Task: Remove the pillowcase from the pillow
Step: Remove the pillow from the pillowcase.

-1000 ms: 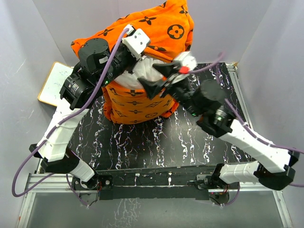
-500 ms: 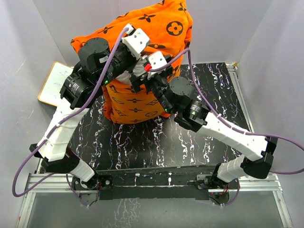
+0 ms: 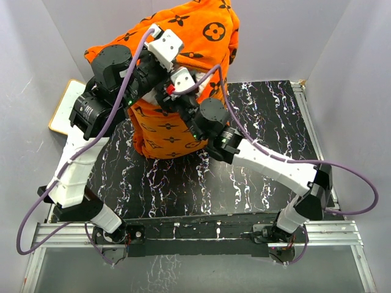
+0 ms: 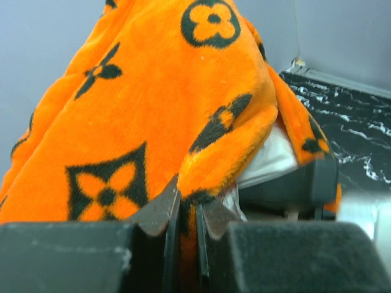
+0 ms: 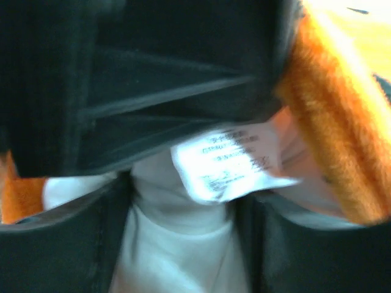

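Over the back left of the black bench [image 3: 256, 177], the orange pillowcase [image 3: 195, 30] is held up high, its lower part resting on the surface.
The white pillow [image 4: 269, 160] shows under the raised orange edge. A white board [image 3: 64, 110] lies at the bench's left edge. The left end effector [image 4: 188, 207] is clenched on a pillowcase fold. The right end effector [image 5: 183, 238] straddles pillow cloth, its jaws apart; whether it grips, I cannot tell. A printed label [image 5: 226, 162] hangs just above.

I see the orange plush pillowcase [image 3: 201, 30], printed with dark flower motifs, standing tall and bunched at the far left of the bench [image 3: 256, 177]. The white pillow [image 4: 272, 160] peeks from under its lifted edge.
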### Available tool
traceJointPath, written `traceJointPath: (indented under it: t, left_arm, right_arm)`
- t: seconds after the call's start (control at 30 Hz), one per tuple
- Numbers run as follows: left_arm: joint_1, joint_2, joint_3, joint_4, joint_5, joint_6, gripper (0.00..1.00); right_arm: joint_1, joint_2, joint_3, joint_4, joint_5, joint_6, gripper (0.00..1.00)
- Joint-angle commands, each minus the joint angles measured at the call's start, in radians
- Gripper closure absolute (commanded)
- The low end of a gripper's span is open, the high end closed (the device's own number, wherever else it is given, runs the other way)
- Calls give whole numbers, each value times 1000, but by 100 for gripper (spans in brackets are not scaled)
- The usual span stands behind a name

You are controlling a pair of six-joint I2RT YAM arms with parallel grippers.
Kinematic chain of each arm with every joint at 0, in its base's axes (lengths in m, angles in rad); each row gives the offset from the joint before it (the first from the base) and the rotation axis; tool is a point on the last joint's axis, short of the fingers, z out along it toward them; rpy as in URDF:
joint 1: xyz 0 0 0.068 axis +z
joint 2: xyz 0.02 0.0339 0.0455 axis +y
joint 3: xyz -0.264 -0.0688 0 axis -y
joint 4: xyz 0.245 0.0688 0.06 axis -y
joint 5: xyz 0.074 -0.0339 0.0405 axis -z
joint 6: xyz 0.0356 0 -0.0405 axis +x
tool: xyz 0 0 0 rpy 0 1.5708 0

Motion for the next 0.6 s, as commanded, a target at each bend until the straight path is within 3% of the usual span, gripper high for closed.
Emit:
traceJointPath:
  t: [0.0, 0.07, 0.1, 0.37, 0.57]
  left_arm:
    - [-21, -67, 91, 78, 74, -40, 100]
    - [-21, -80, 97, 75, 60, -27, 100]
    - [-21, -89, 95, 76, 50, -16, 100]
    - [-21, -235, -83, 230, -87, 196, 100]
    - [-22, -336, -290, 472, -208, 524, 100]
  right_arm:
    - [-65, 86, -41, 95, 95, 42, 52]
    - [-105, 60, -92, 136, 130, 102, 85]
    - [-123, 39, -134, 175, 152, 123, 91]
    - [-244, -114, -375, 235, 237, 287, 92]
    - [-277, -180, -447, 238, 303, 322, 92]
